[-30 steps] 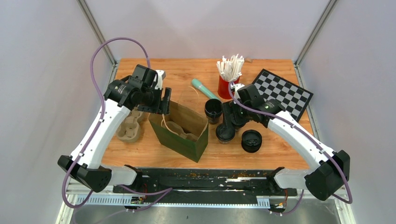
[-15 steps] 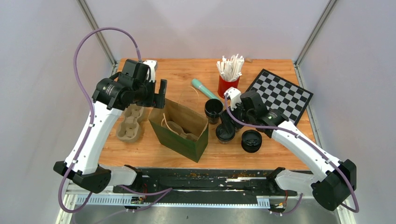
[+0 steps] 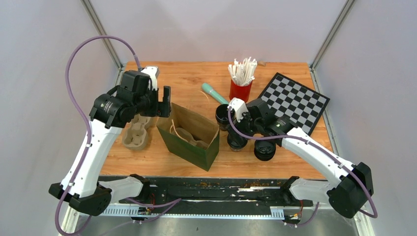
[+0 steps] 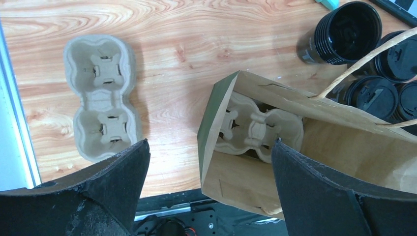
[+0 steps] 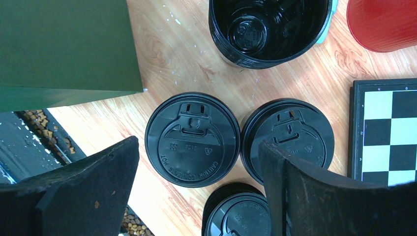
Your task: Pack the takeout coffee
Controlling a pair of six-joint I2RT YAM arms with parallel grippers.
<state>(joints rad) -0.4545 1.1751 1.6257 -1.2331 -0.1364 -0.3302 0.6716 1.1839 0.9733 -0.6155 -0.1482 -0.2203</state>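
Note:
A green paper bag (image 3: 189,140) stands open at the table's middle with one pulp cup carrier (image 4: 258,129) inside it. A second carrier (image 3: 136,130) lies left of the bag. My left gripper (image 3: 166,101) is open and empty, raised over the bag's left edge (image 4: 210,142). Three lidded black cups (image 5: 193,139) (image 5: 287,140) (image 5: 238,211) stand right of the bag. An open black cup stack (image 5: 268,29) stands behind them. My right gripper (image 5: 197,142) is open and empty, hovering above the lidded cup nearest the bag (image 3: 237,141).
A red cup of white stirrers (image 3: 241,78), a teal tube (image 3: 214,92) and a checkerboard (image 3: 295,98) lie at the back right. The bag's paper handles (image 4: 364,54) stick up. The black rail (image 3: 206,189) runs along the table's near edge.
My left gripper has risen and drawn back to the left, away from the bag's mouth. My right gripper has shifted left over the lidded cups.

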